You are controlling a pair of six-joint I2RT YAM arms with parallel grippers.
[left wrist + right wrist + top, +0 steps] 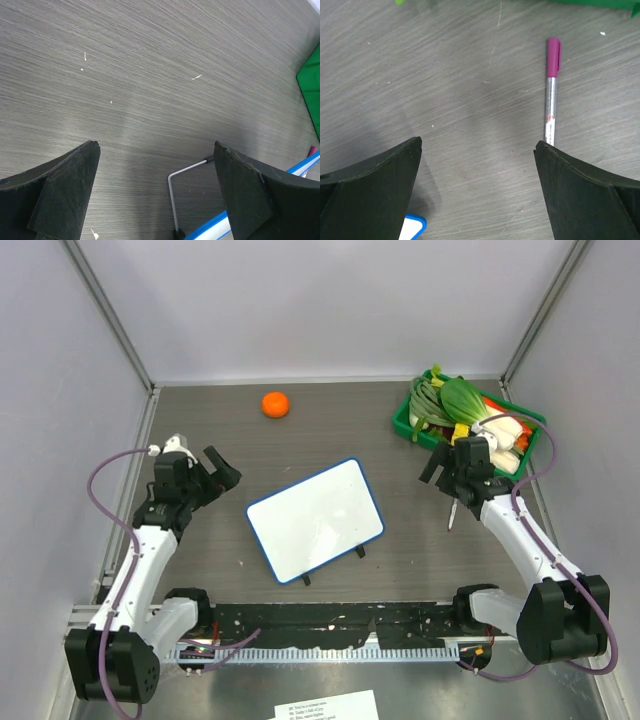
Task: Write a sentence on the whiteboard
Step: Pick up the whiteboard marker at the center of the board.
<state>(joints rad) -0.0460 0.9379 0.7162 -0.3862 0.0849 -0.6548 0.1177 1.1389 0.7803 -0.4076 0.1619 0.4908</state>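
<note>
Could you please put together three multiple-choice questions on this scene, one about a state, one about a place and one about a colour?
1. The face of the whiteboard is:
A. full of writing
B. blank
C. covered by a cloth

2. The marker lies:
A. on the whiteboard
B. inside a cup
C. on the table beside the right gripper

3. The marker's cap is:
A. magenta
B. black
C. green

Answers:
1 B: no writing shows on the white face in the top view.
2 C: the right wrist view shows it flat on the grey table, next to one finger.
3 A: the cap at its far end is plainly magenta against the silver barrel.
</note>
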